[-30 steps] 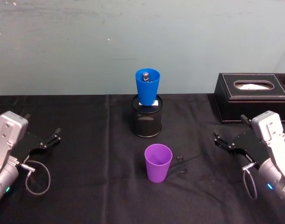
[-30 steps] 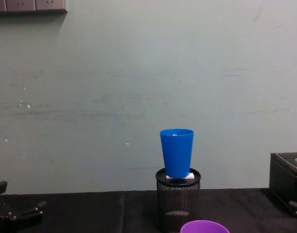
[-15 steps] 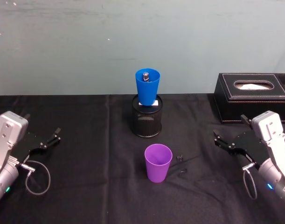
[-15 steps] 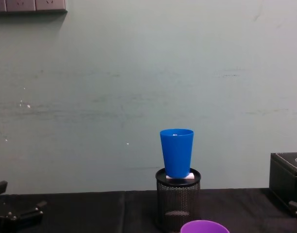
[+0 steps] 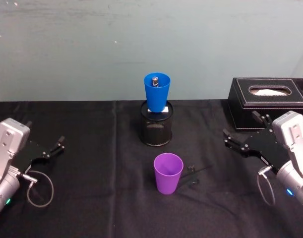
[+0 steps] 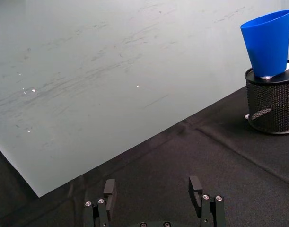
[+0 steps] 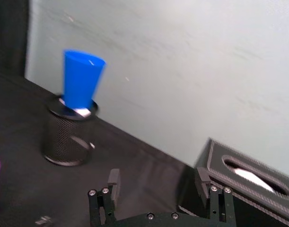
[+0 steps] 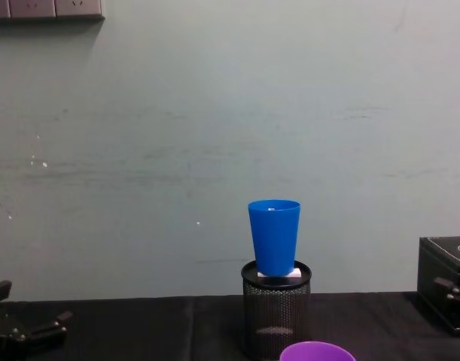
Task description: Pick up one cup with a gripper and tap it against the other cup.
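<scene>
At right edge hovers right end effector [image 5: 239,124] (spread).

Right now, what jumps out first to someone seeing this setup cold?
The bright blue tumbler perched on the black wire-mesh holder at back centre, with the purple tumbler upright on the black cloth in front of it. On either side, the left claw and right claw are open and empty, the right one near the black tissue box.

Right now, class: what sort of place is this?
Probably a robot test bench: left pincer and right pincer over a black-cloth table, blue cup staged on a mesh holder, bare wall behind.
</scene>
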### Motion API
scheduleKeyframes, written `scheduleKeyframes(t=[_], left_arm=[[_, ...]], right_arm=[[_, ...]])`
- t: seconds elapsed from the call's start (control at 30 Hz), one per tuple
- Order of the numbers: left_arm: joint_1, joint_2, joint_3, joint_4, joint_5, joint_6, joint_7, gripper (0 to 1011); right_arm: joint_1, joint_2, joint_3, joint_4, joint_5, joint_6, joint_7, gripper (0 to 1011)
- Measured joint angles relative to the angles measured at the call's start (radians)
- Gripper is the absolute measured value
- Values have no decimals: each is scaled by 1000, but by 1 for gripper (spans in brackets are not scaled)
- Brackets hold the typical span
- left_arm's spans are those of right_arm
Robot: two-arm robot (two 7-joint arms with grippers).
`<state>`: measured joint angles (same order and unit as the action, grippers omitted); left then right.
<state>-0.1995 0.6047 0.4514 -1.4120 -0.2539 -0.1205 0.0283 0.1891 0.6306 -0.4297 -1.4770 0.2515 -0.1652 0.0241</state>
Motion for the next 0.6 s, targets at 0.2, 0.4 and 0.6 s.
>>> scheduleKeyframes(t=[0.2, 0.4, 0.6], left_arm=[[0, 0, 0, 0, 0, 0, 0, 1000], [0, 0, 0, 0, 0, 0, 0, 1000], [0, 0, 0, 0, 0, 0, 0, 1000]], right_arm=[[-55, 33, 10, -59, 81, -75, 140, 1002], [-85, 49, -14, -55, 184, -142, 332, 1003], [-70, 37, -59, -16, 210, -146, 477, 1002]])
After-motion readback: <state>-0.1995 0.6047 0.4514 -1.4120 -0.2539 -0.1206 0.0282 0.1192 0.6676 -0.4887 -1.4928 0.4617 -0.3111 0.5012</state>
